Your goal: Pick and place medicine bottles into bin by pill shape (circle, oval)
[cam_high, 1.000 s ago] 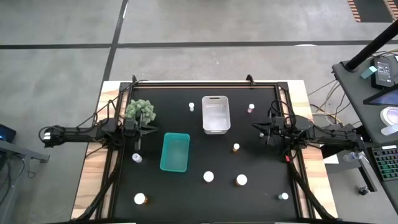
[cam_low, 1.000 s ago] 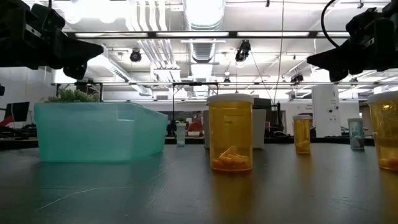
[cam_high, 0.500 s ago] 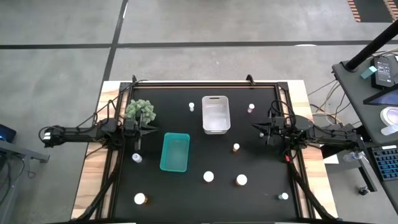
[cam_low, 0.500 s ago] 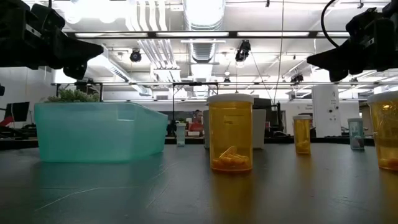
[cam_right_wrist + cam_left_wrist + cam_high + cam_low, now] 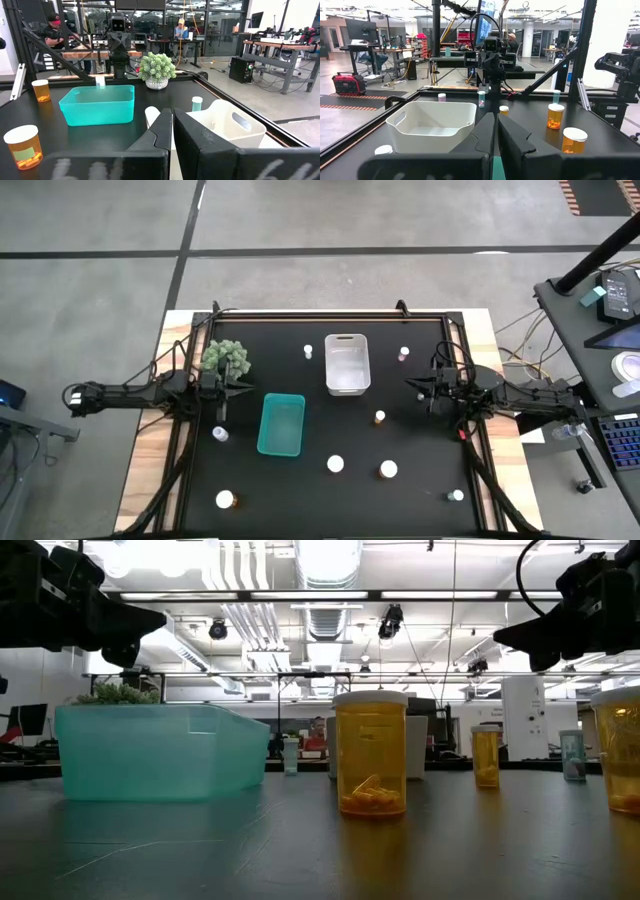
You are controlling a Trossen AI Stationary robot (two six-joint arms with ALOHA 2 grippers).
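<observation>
Several small medicine bottles with white caps stand apart on the black table (image 5: pixel 300 500), among them an amber one (image 5: pixel 380 417), two capped ones (image 5: pixel 335 464) (image 5: pixel 388 470), and an amber bottle with pills (image 5: pixel 371 752). A teal bin (image 5: pixel 281 424) and a white bin (image 5: pixel 347 363) stand mid-table. My left gripper (image 5: pixel 248 388) is shut, level above the table's left side, beside the teal bin's far end. My right gripper (image 5: pixel 408 384) is shut, level over the right side, to the right of the white bin. Neither holds anything.
A green bushy plant (image 5: pixel 227 358) sits at the far left, close to my left arm. A raised black frame (image 5: pixel 330 314) runs round the table. More bottles stand near the front corners (image 5: pixel 227 500) (image 5: pixel 456 496) and the far edge (image 5: pixel 308 352) (image 5: pixel 404 355).
</observation>
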